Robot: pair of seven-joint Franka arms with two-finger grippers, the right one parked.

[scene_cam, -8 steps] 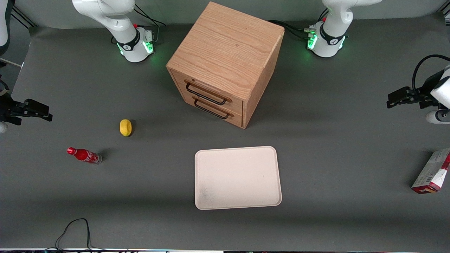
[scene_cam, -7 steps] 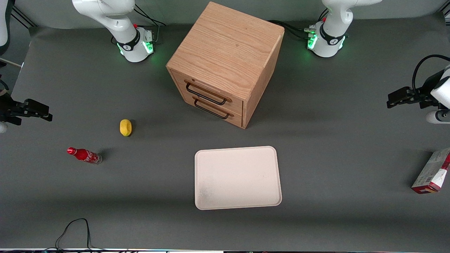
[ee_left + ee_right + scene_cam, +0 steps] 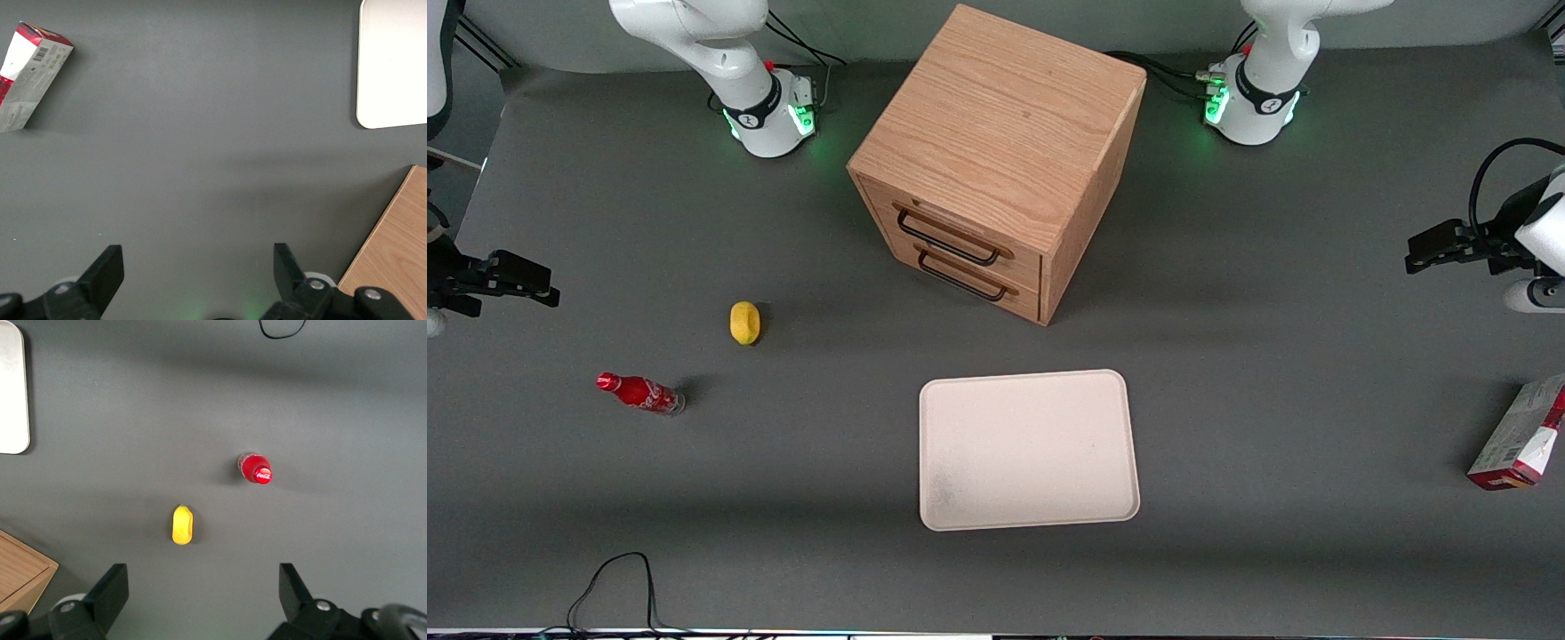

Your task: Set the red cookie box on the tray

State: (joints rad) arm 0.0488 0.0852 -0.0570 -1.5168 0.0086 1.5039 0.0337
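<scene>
Red-and-white, with a grey face: the red cookie box (image 3: 1520, 436), lying flat and askew on the dark desk (image 3: 1280, 356) at the working arm's end, well apart from the tray (image 3: 1028, 449). Cream tray bare, nearer the front camera than the wooden drawer cabinet (image 3: 1000, 160). Gripper (image 3: 197, 267) hanging above bare desk, farther from the front camera than the box, jaws spread wide and holding nothing. Toward the parked arm's end, a yellow lemon (image 3: 744, 322) and a small cola bottle (image 3: 640, 393).
</scene>
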